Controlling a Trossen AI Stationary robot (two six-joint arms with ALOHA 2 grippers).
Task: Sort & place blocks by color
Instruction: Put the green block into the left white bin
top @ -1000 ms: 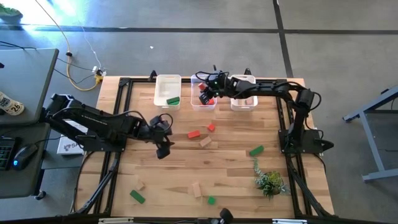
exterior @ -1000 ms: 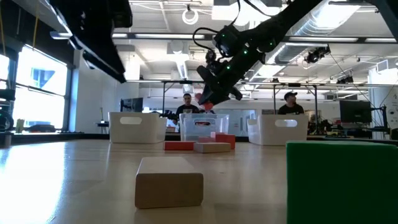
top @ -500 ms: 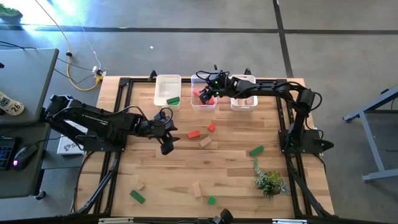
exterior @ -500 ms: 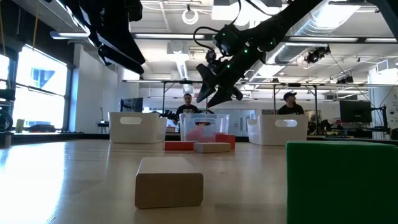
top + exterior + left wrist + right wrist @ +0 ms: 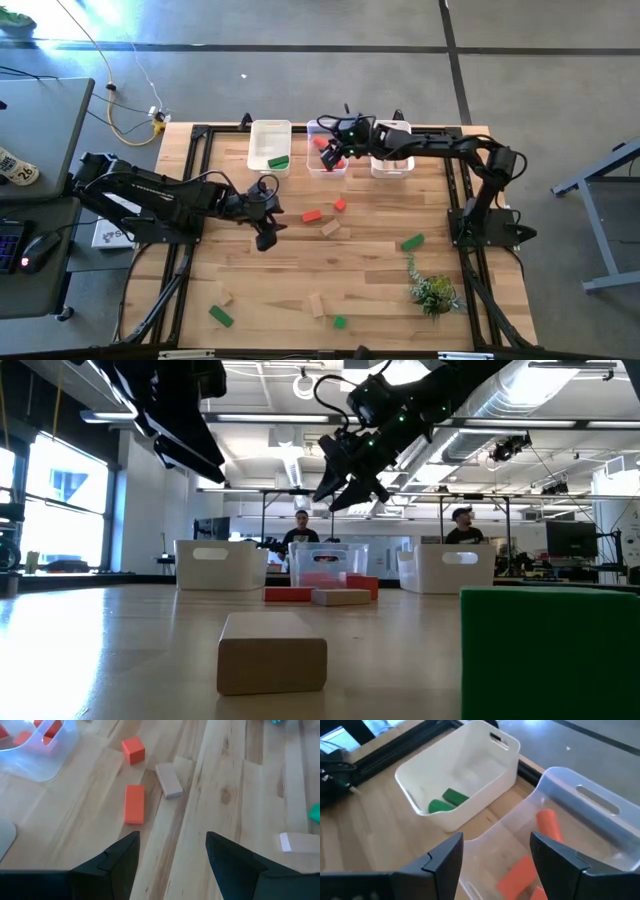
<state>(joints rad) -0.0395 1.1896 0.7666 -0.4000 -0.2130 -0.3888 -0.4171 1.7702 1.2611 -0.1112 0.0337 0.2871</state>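
My right gripper (image 5: 333, 157) hangs open and empty over the translucent middle bin (image 5: 328, 168), which holds red blocks (image 5: 547, 823). The white left bin (image 5: 270, 146) holds green blocks (image 5: 447, 800). The right bin (image 5: 392, 166) holds a pale wood block. My left gripper (image 5: 265, 236) is open and empty above the table, left of a red bar (image 5: 134, 804), a red cube (image 5: 133, 750) and a wood block (image 5: 168, 779), all lying flat. More green and wood blocks (image 5: 411, 241) lie scattered on the near half.
A small green plant (image 5: 433, 292) stands near the right front. A wood block (image 5: 272, 652) and a green block (image 5: 550, 650) lie close to the low camera. People stand in the room behind the bins. Bare tabletop lies between the arms.
My right gripper, shut on a red block over the middle bin, has opened and let it go. The block has fallen into that bin, and the gripper has risen a little. My left gripper has moved slightly toward the table's right, nearer the red bar.
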